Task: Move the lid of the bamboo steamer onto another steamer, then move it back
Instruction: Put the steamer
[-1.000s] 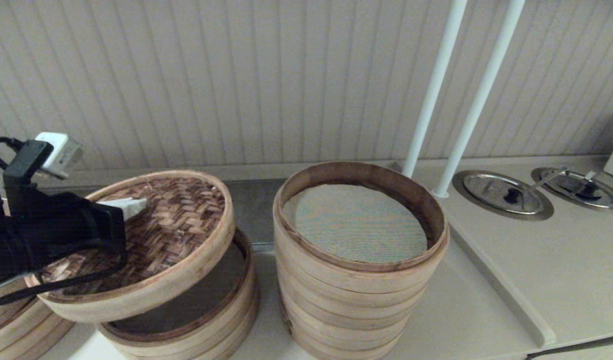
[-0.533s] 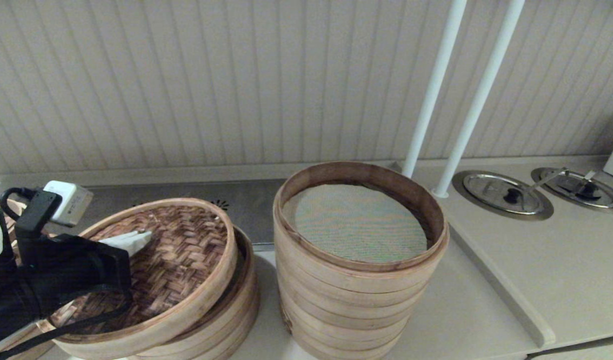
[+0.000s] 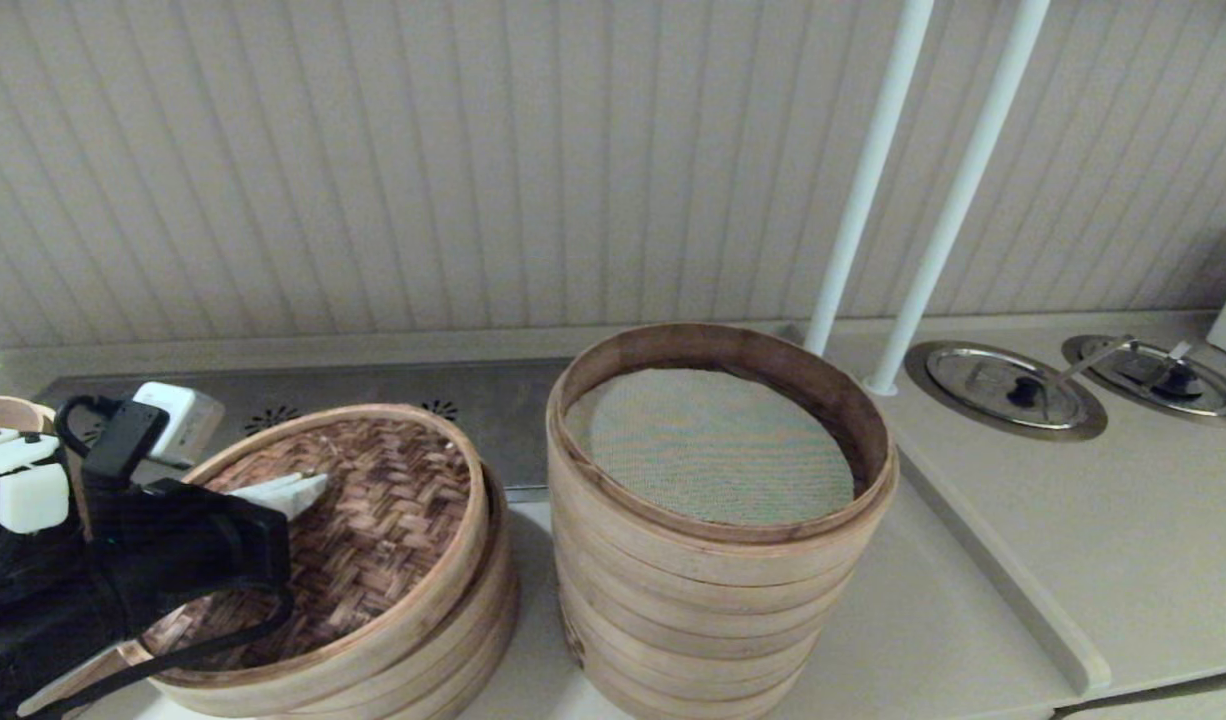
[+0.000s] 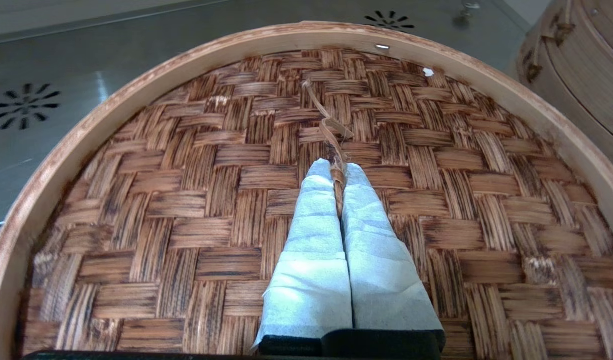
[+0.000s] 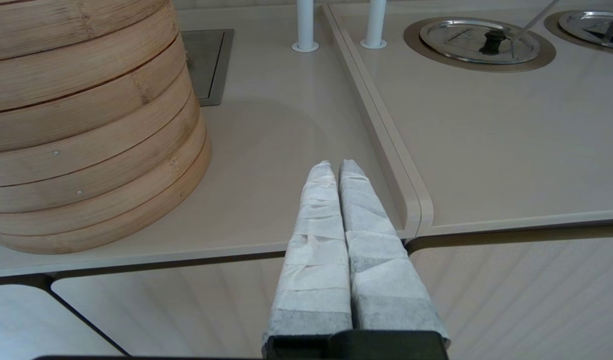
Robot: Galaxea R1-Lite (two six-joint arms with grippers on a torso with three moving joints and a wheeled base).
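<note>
The bamboo steamer lid (image 3: 373,520), dark woven top and pale rim band, rests slightly tilted on the short steamer (image 3: 483,620) at the left. My left gripper (image 3: 308,487) is over its middle, shut on the thin woven handle strip (image 4: 336,150) that rises from the weave (image 4: 196,200). The tall steamer (image 3: 718,560) with its greenish-grey mesh liner (image 3: 713,445) stands uncovered just to the right. My right gripper (image 5: 335,166) hangs shut and empty by the counter's front edge, right of the tall steamer's wall (image 5: 86,130); the head view does not show it.
Two white poles (image 3: 873,180) rise behind the tall steamer. Two round steel lids (image 3: 1008,388) sit recessed in the counter at the right. Another bamboo steamer's rim (image 3: 3,412) shows at the far left. A grey metal panel (image 3: 493,390) runs behind the steamers.
My left gripper has lowered the lid from a raised, tilted hold down onto the short steamer, shifting slightly right. The tall steamer has not moved.
</note>
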